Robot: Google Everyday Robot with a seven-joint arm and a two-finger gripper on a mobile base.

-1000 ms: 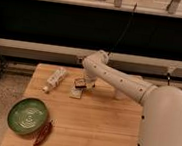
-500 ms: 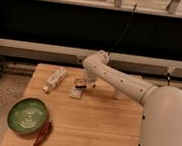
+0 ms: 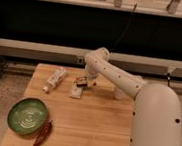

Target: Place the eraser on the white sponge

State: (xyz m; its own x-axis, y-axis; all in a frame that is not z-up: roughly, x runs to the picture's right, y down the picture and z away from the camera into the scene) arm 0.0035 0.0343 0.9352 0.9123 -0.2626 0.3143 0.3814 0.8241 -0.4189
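The placing step is judged to be in hand. The hand (image 3: pixel 86 80) is seen left of centre in the frame, at the eraser (image 3: pixel 81 81), which sits at the upper edge of the white sponge (image 3: pixel 75 91). Whether the hand is spread or pinching cannot be told. A short lowering onto the pad and a release are judged necessary next. Nothing is seen in the green bowl (image 3: pixel 27 115), lower left; a red chili-like item (image 3: pixel 42 133) lies beside its rim on the bench (image 3: pixel 98 124)
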